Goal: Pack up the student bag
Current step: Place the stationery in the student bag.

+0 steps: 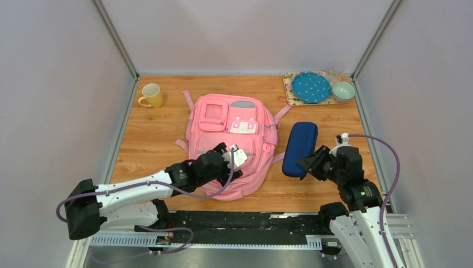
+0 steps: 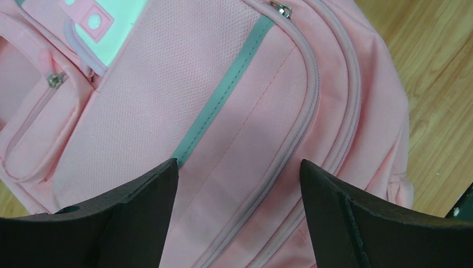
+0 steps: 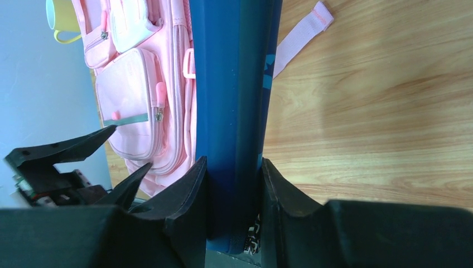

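The pink student bag [image 1: 254,167] lies flat in the middle of the table, front pockets up. My left gripper [image 1: 231,159] hovers over its lower front, jaws wide open with nothing between them. In the left wrist view the left gripper [image 2: 239,162] straddles the bag's [image 2: 167,84] closed zip lines beside a grey strip. A navy-blue oval pouch [image 1: 300,146] lies right of the bag. My right gripper [image 1: 308,163] is shut on its near end. The right wrist view shows that gripper [image 3: 233,161] pinching the pouch [image 3: 234,67], with the bag [image 3: 134,84] at the left.
A yellow mug [image 1: 151,95] stands at the back left. At the back right a flowered tray [image 1: 290,92] holds a blue dotted plate [image 1: 311,87], a pale green bowl [image 1: 343,90] and a clear glass [image 1: 335,70]. Grey walls close three sides.
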Action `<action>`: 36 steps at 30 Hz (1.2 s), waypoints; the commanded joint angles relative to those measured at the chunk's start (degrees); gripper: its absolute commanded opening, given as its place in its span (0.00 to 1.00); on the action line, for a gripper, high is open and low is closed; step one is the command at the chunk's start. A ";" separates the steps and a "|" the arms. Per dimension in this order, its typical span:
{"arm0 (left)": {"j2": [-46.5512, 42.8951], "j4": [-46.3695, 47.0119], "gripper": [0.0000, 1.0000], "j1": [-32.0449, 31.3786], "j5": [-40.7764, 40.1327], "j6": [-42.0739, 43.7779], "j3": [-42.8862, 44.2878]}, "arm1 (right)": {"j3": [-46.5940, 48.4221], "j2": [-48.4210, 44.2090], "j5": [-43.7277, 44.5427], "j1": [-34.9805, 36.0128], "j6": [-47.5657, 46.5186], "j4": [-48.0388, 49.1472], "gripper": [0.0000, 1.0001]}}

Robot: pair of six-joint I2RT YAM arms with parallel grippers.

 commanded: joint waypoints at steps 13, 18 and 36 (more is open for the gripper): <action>4.98 5.04 0.30 1.15 -4.48 3.33 1.76 | -0.15 -1.41 -3.22 0.32 0.49 4.02 0.08; 4.37 4.69 0.00 2.65 -3.96 2.01 3.69 | -0.42 -1.76 -7.26 0.32 0.40 4.03 0.08; 6.56 -5.42 0.00 10.47 8.26 -11.87 25.66 | -3.49 -12.57 -21.14 0.32 6.45 0.85 0.04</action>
